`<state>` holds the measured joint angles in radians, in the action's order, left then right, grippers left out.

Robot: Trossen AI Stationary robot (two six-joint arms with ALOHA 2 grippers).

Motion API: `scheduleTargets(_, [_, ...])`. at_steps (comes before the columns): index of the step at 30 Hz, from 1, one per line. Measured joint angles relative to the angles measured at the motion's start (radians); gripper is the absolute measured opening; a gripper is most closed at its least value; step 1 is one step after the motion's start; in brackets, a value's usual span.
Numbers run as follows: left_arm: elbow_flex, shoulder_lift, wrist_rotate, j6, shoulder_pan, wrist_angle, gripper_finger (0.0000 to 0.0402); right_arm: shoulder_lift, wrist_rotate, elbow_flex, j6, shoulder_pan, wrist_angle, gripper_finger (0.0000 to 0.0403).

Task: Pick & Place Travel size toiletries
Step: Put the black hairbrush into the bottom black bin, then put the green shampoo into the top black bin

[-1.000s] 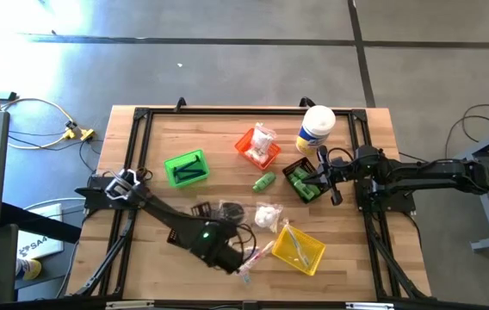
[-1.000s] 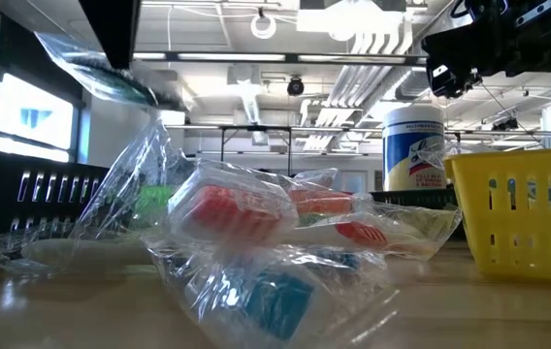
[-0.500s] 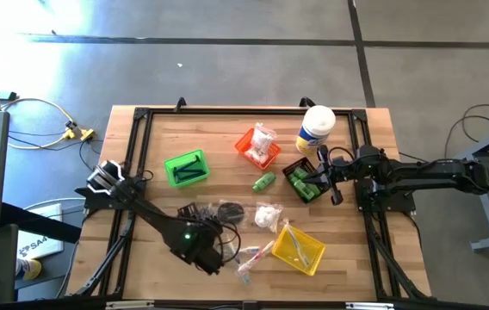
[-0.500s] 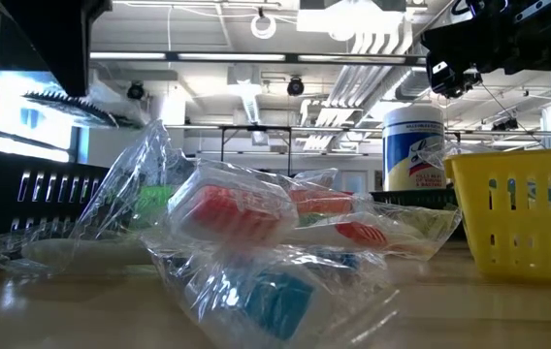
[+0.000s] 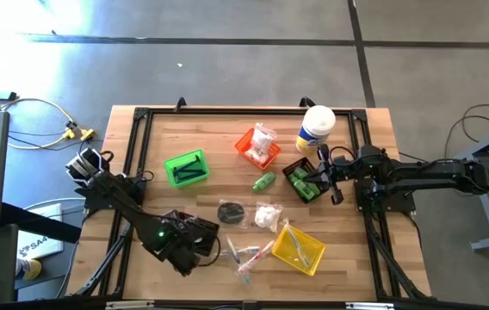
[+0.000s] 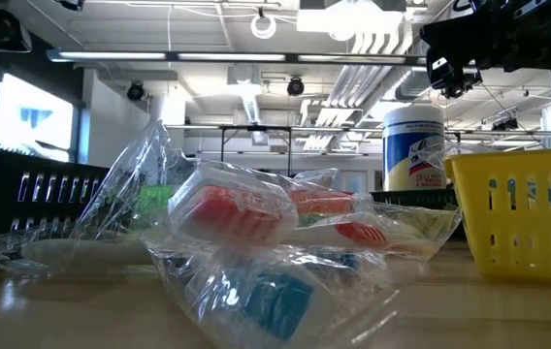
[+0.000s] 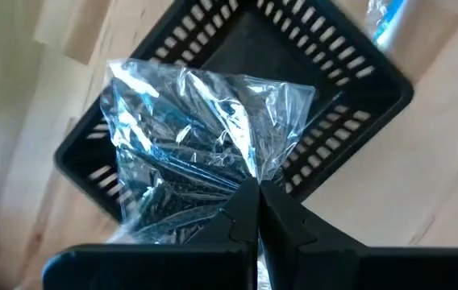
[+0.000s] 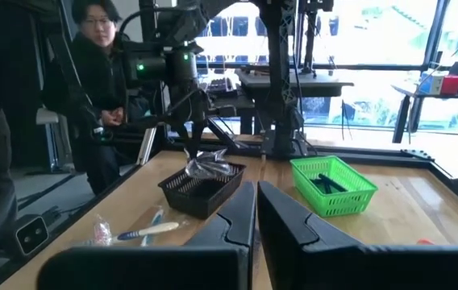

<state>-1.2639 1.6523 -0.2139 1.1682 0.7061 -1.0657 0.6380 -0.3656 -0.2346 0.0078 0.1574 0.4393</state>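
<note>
My left gripper (image 7: 257,211) is shut on a clear packet (image 7: 189,137) with a thin dark piece inside, straight above a black bin (image 7: 350,72) at the table's near left. The right wrist view shows that packet (image 8: 205,167) hanging at the black bin's (image 8: 201,192) rim. My right gripper (image 5: 320,172) is shut on nothing and hovers level over another black bin (image 5: 305,182) that holds green toiletries. Clear-wrapped sticks (image 5: 249,256), a white packet (image 5: 268,215), a wrapped dark piece (image 5: 231,211) and a green bottle (image 5: 264,182) lie on the wood. My left gripper pinches the clear wrap's edge (image 7: 253,173) between its two fingertips, coming from above and pointing down. The packet hangs below the fingers over the black bin's opening. Whether its lower end rests in the bin I cannot tell.
A green bin (image 5: 186,168), an orange bin (image 5: 257,146) with white packets, a yellow bin (image 5: 300,248) and a tall white canister (image 5: 316,127) stand on the table. A black frame rail (image 5: 253,110) runs around the tabletop. A person (image 8: 92,48) sits beyond the table's left edge.
My left gripper has carried the clear packet from near the clear-wrapped sticks toward the table's left edge and lower, ending above the black bin. It has stayed shut and its wrist has rolled somewhat. The packet has moved to the low view's left edge.
</note>
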Motion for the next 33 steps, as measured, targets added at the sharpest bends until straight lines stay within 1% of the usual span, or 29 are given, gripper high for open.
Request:
scheduleTargets(3, [0.0, -0.003, -0.002, -0.011, 0.002, 0.015, 0.0, 0.0, 0.005, 0.0, -0.001, 0.0, 0.003, 0.0009])
scheduleTargets(9, [0.0, -0.003, -0.004, -0.065, 0.001, 0.064, 0.0, 0.0, 0.073, 0.0, -0.001, 0.0, 0.004, 0.0009])
scheduleTargets(16, [0.0, 0.0, -0.015, -0.032, 0.001, 0.065, 0.0005, 0.0, 0.076, 0.0, -0.001, 0.0, 0.006, 0.0009])
scheduleTargets(19, [0.0, 0.0, -0.008, -0.014, 0.001, 0.066, 0.0024, 0.0, 0.076, 0.0, -0.001, 0.0, 0.006, 0.0009])
scheduleTargets(28, [0.0, 0.0, 0.005, -0.02, 0.001, 0.068, 0.011, 0.0, 0.075, 0.0, -0.001, 0.0, 0.006, 0.0009])
scheduleTargets(30, [0.0, 0.0, 0.007, -0.048, 0.001, 0.068, 0.0121, 0.0, 0.075, 0.0, -0.001, 0.0, 0.006, 0.0009])
scheduleTargets(33, [0.0, -0.007, 0.005, -0.061, 0.0, 0.059, 0.0125, 0.0, 0.074, 0.0, -0.001, 0.0, 0.006, 0.0009])
